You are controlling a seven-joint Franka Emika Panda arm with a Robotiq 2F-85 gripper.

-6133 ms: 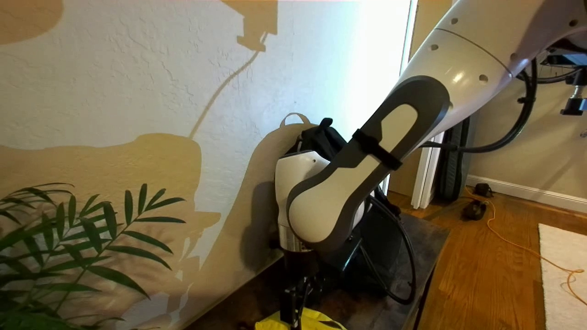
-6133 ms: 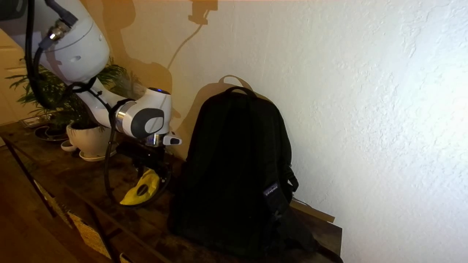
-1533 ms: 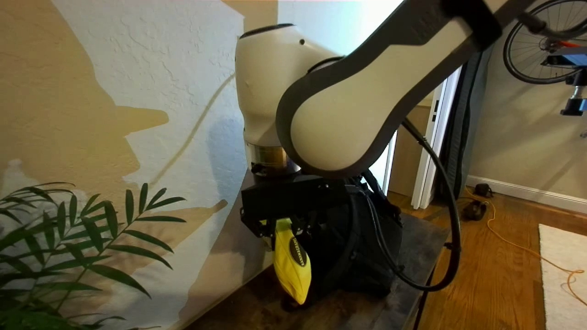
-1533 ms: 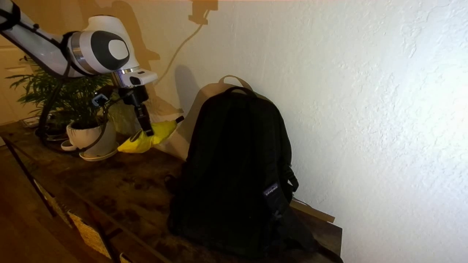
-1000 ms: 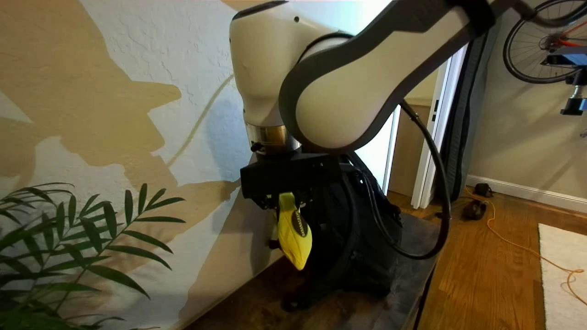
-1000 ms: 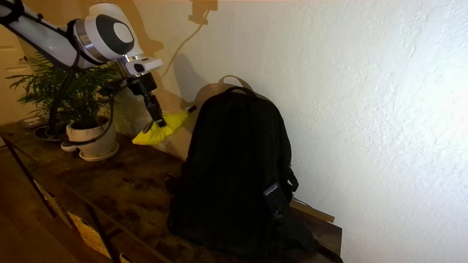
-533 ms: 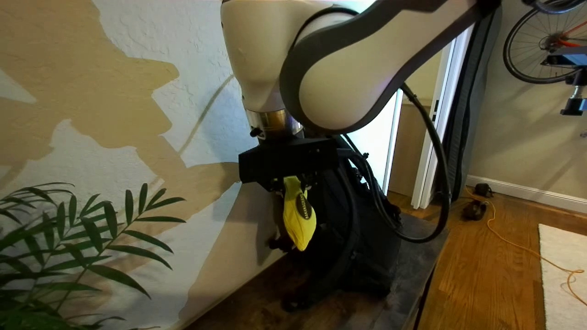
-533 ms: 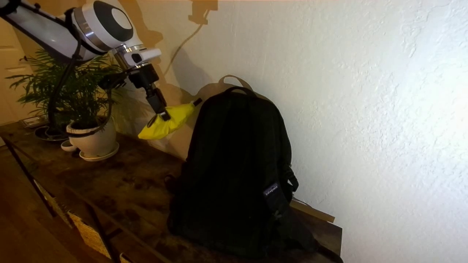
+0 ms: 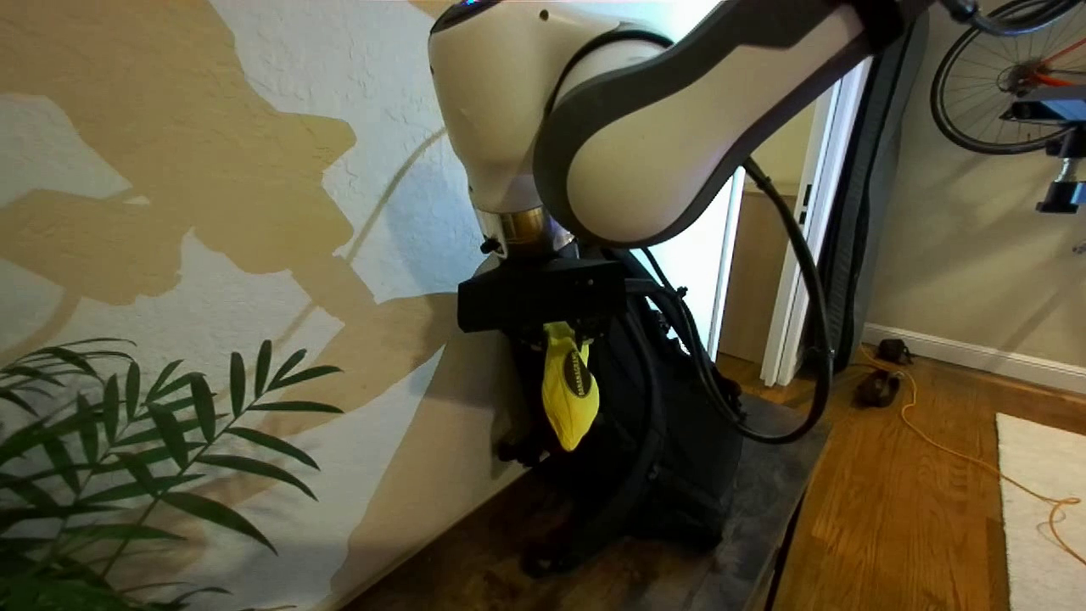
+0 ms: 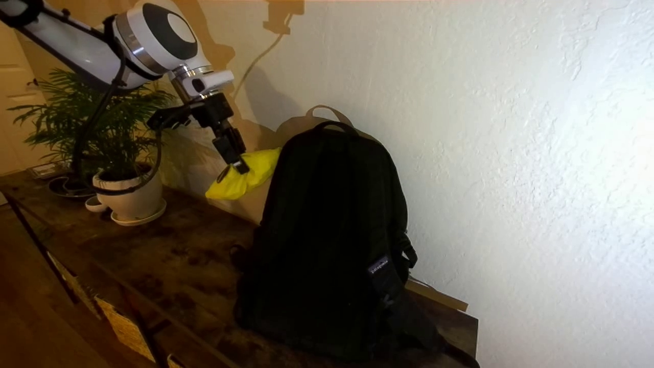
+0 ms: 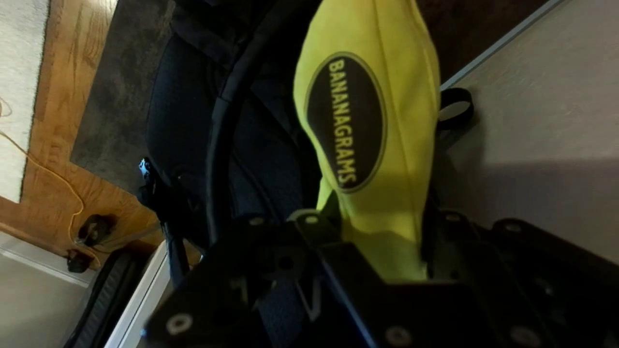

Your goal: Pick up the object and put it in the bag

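Wrist view: fingers of the gripper (image 11: 381, 217) pinching the yellow pouch (image 11: 372, 130).
Best raised clear above the backpack (image 10: 332, 240), near the table (image 10: 176, 250) end edge, then lowered gently.

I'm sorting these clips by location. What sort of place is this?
Most likely a home, though a casual office can't be ruled out. What suggests it: a leafy potted plant, a bicycle wheel in the background and a pale floor rug.
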